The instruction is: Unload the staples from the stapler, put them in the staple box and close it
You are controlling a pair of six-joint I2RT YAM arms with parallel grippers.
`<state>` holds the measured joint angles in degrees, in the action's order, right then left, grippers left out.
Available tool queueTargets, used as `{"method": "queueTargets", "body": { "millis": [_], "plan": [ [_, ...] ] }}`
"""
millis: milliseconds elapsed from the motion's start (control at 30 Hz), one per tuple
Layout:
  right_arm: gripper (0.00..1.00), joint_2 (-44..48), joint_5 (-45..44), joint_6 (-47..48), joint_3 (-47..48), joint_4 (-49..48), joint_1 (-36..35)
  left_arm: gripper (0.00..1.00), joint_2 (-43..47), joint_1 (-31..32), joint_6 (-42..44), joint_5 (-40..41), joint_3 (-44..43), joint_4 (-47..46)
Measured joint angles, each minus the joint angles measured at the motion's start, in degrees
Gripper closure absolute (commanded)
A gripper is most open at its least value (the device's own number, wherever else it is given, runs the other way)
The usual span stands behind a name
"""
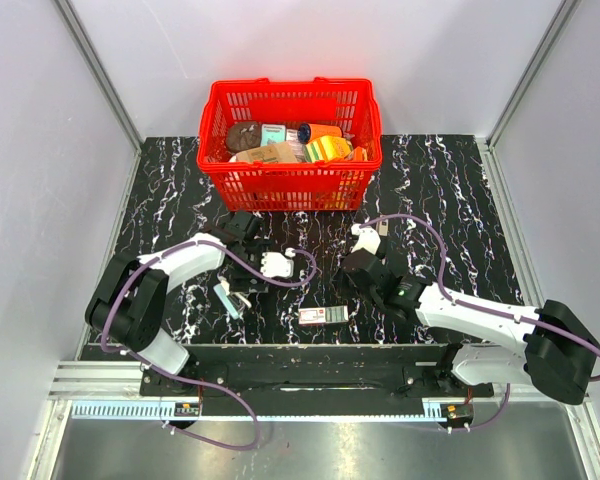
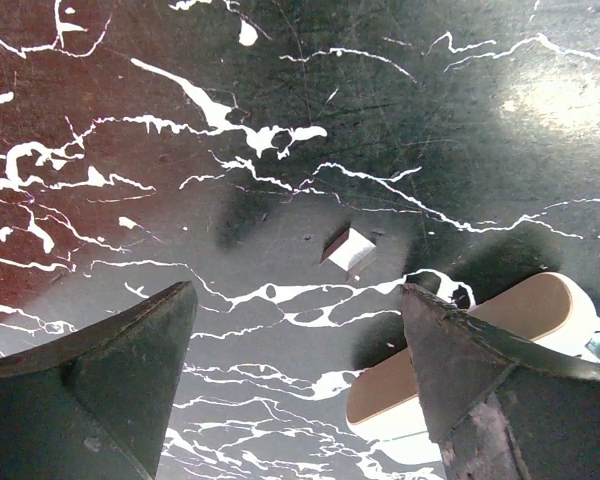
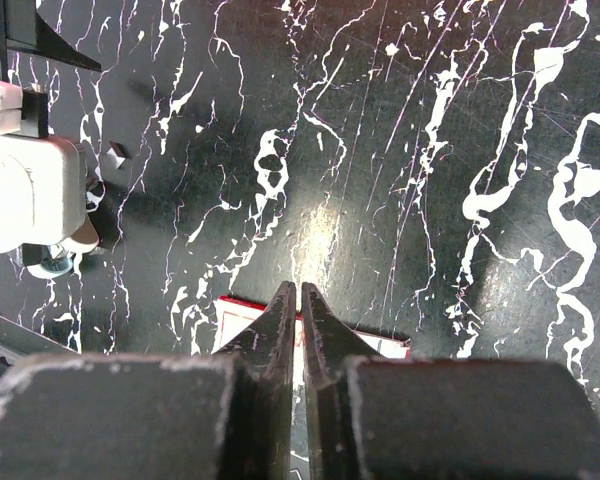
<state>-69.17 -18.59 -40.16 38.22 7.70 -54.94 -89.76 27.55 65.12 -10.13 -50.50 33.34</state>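
The stapler (image 1: 226, 299) lies on the table (image 1: 440, 200) close in front of the left arm's base, toward the near edge. The left gripper (image 2: 298, 290) hangs right above that patch, so the left arm is plainly the nearer one. The right gripper (image 3: 300, 288) is well apart from the stapler, off to the other side.

The left gripper's jaws stand wide and hold nothing. In the left wrist view the gap between them frames bare table and one small white block (image 2: 350, 250), not the stapler. A pale rounded bar sits at the finger on the right side of that view, partly hidden behind it, with a sliver of teal at the picture's edge. This is probably the stapler's inner part. Its long axis runs on a slant, from low in the middle of the view up toward the right, so it crosses the line between the fingers at an angle instead of lying square to it.

So the coming move turns on a sideways offset. The gripper needs to shift toward that finger's side, and likely turn a little, before the jaws can straddle the body.

The right gripper's jaws are pressed together with nothing between them, their tips over a white-and-red box (image 1: 323, 316) that lies flat near the table's front edge.
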Motion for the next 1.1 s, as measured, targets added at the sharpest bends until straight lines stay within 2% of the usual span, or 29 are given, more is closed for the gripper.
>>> {"method": "queueTargets", "body": {
  "millis": [600, 1100],
  "plan": [
    [0.94, 0.0, 0.02, 0.0, 0.0, -0.59, 0.0, 0.14, -0.52, 2.21, 0.26, 0.33, 0.02, -4.72],
    [0.96, 0.0, 0.02, 0.0, 0.0, -0.61, 0.0, 0.18, -1.49, 3.19, -0.7, 0.81, -0.7, -4.87]
  ]
}}
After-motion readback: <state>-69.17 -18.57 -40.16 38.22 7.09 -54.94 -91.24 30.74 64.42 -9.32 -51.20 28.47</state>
